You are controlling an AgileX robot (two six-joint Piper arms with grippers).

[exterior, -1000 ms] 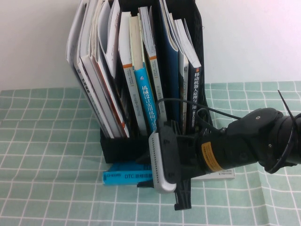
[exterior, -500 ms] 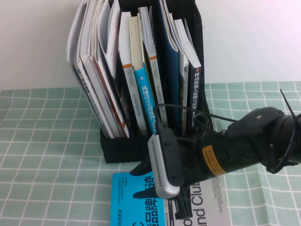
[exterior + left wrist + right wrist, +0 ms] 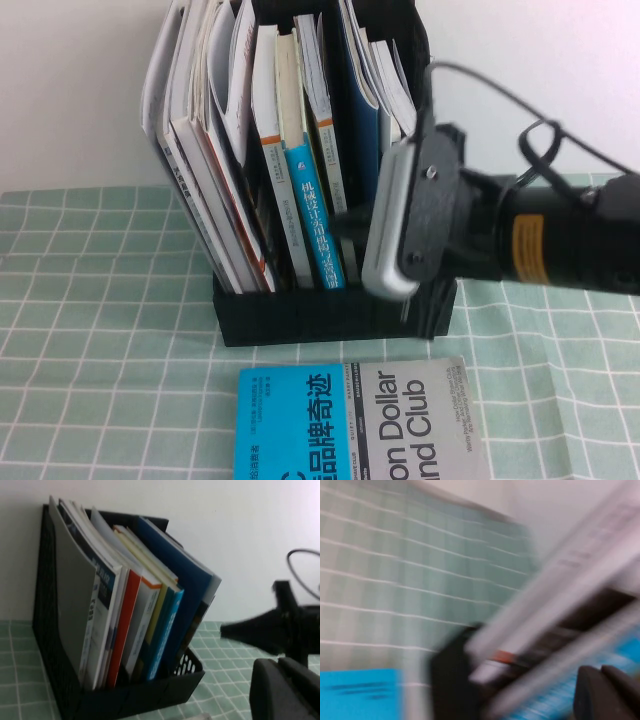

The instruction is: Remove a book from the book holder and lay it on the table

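Freed book (image 3: pixel 360 420) lies flat before packed book holder (image 3: pixel 300 315).

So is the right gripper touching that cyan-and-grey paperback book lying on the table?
Apart. In the high view the right gripper, shut, sits up by the rack, above the book.

- Cyan-spined book (image 3: pixel 318 225) with big white Chinese characters, upright among other volumes.
- Dark blue volume (image 3: pixel 362 130) just beside it, toward the right.
- White magazines (image 3: pixel 190 110) leaning at the left end.
- Plain white wall (image 3: pixel 70 90) behind.
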